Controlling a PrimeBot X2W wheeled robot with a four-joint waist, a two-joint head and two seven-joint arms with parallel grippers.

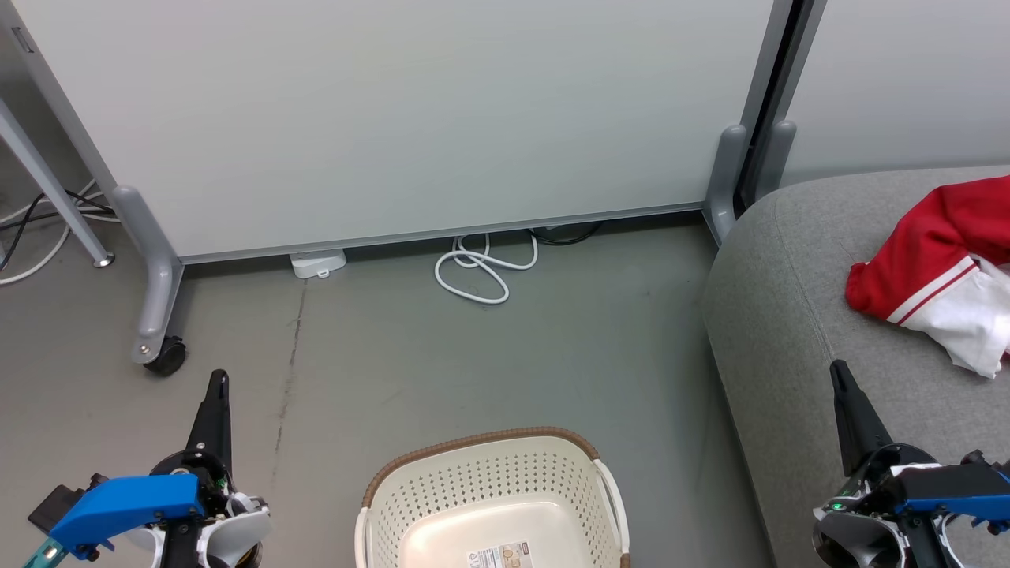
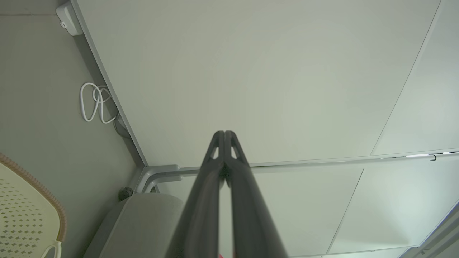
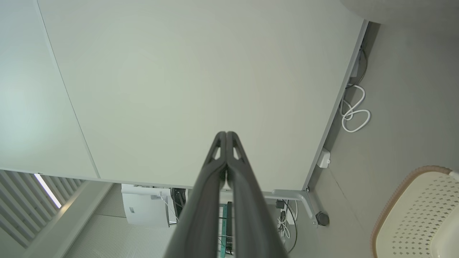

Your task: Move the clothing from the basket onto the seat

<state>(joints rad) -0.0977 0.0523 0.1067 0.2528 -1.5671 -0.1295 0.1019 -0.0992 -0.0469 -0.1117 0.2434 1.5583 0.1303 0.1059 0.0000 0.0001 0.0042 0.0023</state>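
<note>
Left gripper (image 1: 218,383): fingers pressed together, empty, above the floor (image 1: 552,355).
Right gripper (image 1: 838,371): likewise closed, empty, over the seat's (image 1: 789,315) near part.
Basket (image 1: 481,443): on the floor between them.
Clothing (image 1: 923,252): red-and-white heap on the seat, well in from its left edge.
White cable (image 1: 481,272): coiled at the partition (image 1: 394,118) foot.

The left gripper (image 1: 218,385) and right gripper (image 1: 838,372) each have two long, dark grey fingers (image 2: 200,208) that taper to rounded tips, with a small triangular cut-out near each tip. Behind each sits a black hub (image 1: 188,465) under an angular bright blue cover (image 1: 126,505), beside rounded white shells (image 1: 237,532). A small green light (image 1: 836,506) glows on the right wrist, and a teal piece (image 1: 38,556) adjoins the left cover.
</note>
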